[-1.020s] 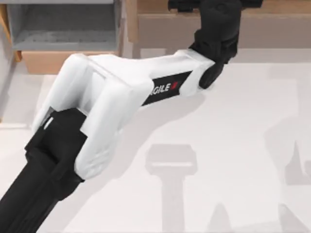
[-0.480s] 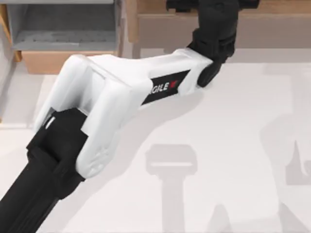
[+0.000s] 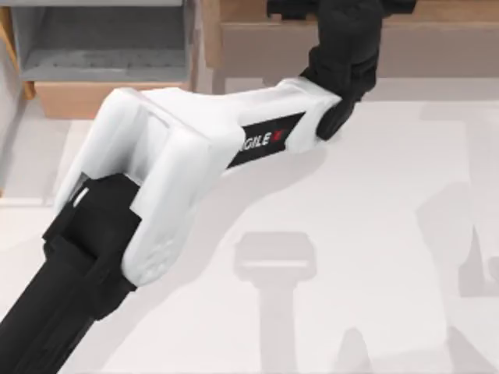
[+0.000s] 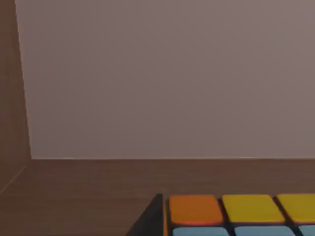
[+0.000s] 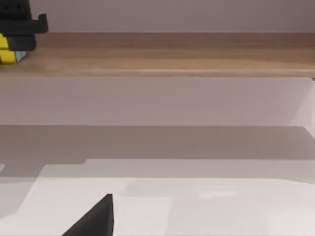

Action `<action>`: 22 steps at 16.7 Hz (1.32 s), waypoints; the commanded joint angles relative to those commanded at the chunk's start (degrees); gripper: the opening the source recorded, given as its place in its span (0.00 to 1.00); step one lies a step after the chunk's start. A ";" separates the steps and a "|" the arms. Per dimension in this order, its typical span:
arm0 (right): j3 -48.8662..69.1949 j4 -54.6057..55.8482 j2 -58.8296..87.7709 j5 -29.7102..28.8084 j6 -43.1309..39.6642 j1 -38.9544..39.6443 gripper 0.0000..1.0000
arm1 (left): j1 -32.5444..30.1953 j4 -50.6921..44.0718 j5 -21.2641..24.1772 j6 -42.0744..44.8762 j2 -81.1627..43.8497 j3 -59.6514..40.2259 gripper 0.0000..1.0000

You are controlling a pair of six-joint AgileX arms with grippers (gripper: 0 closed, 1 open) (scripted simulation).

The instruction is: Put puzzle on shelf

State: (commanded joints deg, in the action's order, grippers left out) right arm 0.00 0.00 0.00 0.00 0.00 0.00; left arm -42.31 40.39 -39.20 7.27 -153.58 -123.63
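Observation:
My left arm reaches across the table to the brown shelf [image 3: 444, 39] at the back, and my left gripper [image 3: 343, 9] is over the ledge. The puzzle [image 4: 236, 211] sits right in front of the left wrist camera, showing orange, yellow and blue squares, with a dark finger [image 4: 150, 221] against its side. From the right wrist view the puzzle [image 5: 9, 51] is a small yellow cube low on the shelf [image 5: 172, 54], under my left gripper [image 5: 22, 29], which is shut on it. A dark part of my right gripper [image 5: 93, 219] hangs over the white table.
A grey-walled cubby [image 3: 101, 47] with a light-wood front board [image 3: 101, 97] stands at the back left. The shelf has a side wall [image 4: 12, 98] beside the puzzle and runs long to the right. Arm shadows lie on the white tabletop [image 3: 374, 234].
The left arm's wrist has edged slightly left at the shelf. The shadow at the table's right has shifted a little.

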 joint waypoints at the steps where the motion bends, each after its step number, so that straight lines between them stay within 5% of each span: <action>1: 0.00 0.00 0.00 0.00 0.00 0.00 1.00 | 0.00 0.00 0.00 0.00 0.00 0.00 0.90; 3: 0.00 0.00 0.00 0.00 0.00 0.00 1.00 | 0.00 0.00 0.00 0.00 0.00 0.00 1.00; 14: 0.00 0.00 0.00 0.00 0.00 0.00 1.00 | -1.42 0.65 0.75 1.53 1.33 0.50 1.00; 22: 0.00 0.00 0.00 0.00 0.00 0.00 1.00 | -4.44 11.83 14.31 21.47 21.19 10.93 1.00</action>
State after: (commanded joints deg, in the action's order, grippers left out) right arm 0.00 0.00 0.00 0.00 0.00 0.00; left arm -46.75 52.22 -24.90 28.74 -132.39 -112.69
